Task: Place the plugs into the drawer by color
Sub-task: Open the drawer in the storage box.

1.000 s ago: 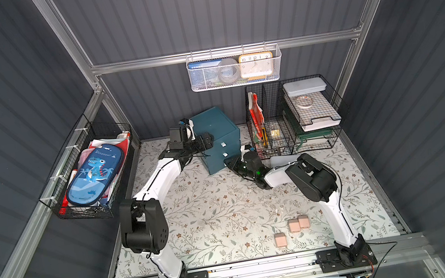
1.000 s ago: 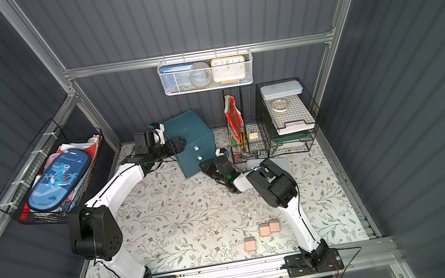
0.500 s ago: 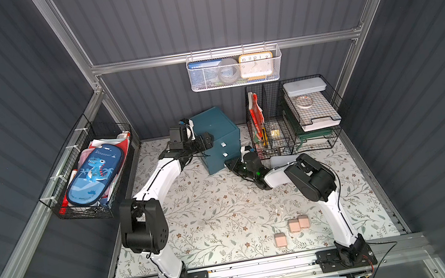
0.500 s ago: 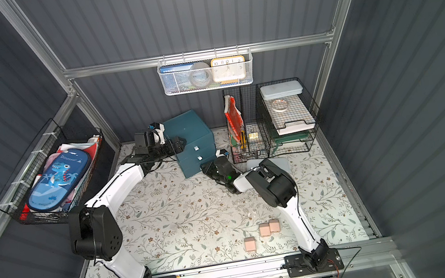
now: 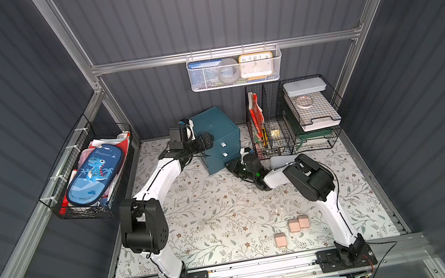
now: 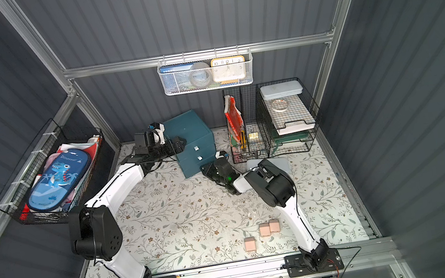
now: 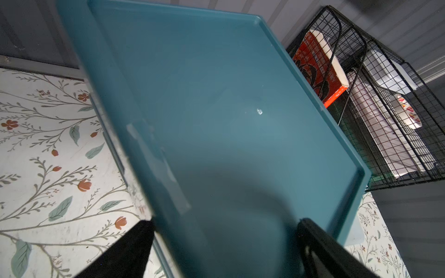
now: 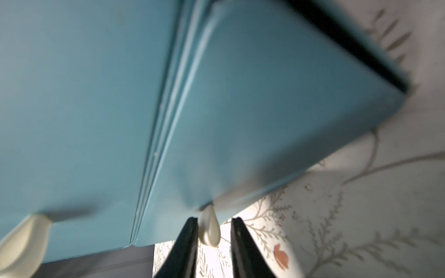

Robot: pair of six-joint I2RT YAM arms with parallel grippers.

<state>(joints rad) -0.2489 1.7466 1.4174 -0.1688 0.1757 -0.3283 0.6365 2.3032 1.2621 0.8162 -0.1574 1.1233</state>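
Looking down in both top views, the left claw [image 5: 206, 143] spreads wide at the upper front corner of the drawer cabinet [image 5: 213, 127]. The right claw [image 5: 229, 164] sits low at its front. Three peach plugs [image 5: 294, 225] lie well behind the right claw, near its arm's base. From the left wrist, the cabinet's top fills the space between the wide jaws; contact cannot be told. From the right wrist, narrow jaws flank a white pull tab [image 8: 209, 228]. One finger [image 8: 185, 245] touches it, with a gap beside the other.
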